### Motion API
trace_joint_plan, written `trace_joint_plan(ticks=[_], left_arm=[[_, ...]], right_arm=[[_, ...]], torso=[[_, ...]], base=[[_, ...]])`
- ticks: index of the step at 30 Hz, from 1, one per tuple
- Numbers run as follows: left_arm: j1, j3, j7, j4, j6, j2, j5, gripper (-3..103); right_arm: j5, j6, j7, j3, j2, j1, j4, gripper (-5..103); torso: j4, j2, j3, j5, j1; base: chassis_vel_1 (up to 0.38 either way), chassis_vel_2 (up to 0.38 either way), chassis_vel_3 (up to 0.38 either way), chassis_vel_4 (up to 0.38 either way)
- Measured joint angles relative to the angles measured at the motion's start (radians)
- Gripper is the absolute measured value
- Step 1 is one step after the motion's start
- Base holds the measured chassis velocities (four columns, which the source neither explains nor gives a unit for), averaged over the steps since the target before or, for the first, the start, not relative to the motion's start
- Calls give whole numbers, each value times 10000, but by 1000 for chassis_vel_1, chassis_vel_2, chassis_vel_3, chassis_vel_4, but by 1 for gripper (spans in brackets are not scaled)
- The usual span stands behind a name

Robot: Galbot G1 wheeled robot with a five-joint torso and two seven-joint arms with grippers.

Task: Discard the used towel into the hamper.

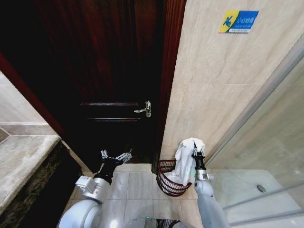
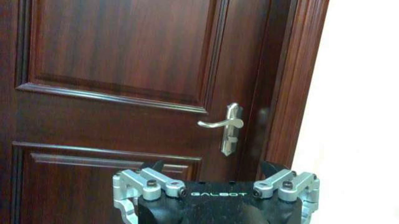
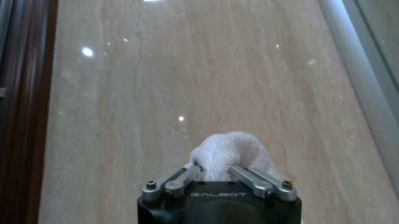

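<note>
A white towel (image 1: 186, 159) hangs from my right gripper (image 1: 196, 152), which is shut on its top fold. The cloth drapes down into the hamper (image 1: 167, 181), a dark reddish-brown openwork basket on the floor at the foot of the beige wall. In the right wrist view the towel (image 3: 229, 148) bulges up between the fingers (image 3: 181, 178), with the wall close behind. My left gripper (image 1: 115, 156) is held open, low and to the left, facing the dark wooden door; in the left wrist view its fingers (image 2: 146, 184) are spread with nothing between them.
A dark wooden door (image 1: 109, 71) with a silver lever handle (image 1: 145, 109) fills the middle. A stone counter (image 1: 21, 156) lies at the left. A glass shower partition (image 1: 266, 142) stands at the right. The floor is pale tile (image 1: 135, 183).
</note>
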Motion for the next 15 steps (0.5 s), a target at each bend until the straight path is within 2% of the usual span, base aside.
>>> trace_joint_plan(ticks=[12, 15], left_arm=[[0, 0, 0, 0, 0, 0, 0, 100], [-1, 0, 0, 0, 0, 0, 0, 100]], right_arm=[[137, 0, 79, 64, 165, -289, -208, 8], [-5, 0, 3, -35, 172, -189, -795, 8]], torso=[[-1, 0, 1, 1, 0], [0, 0, 1, 2, 0]], base=[[0, 0, 0, 0], [0, 0, 0, 0]])
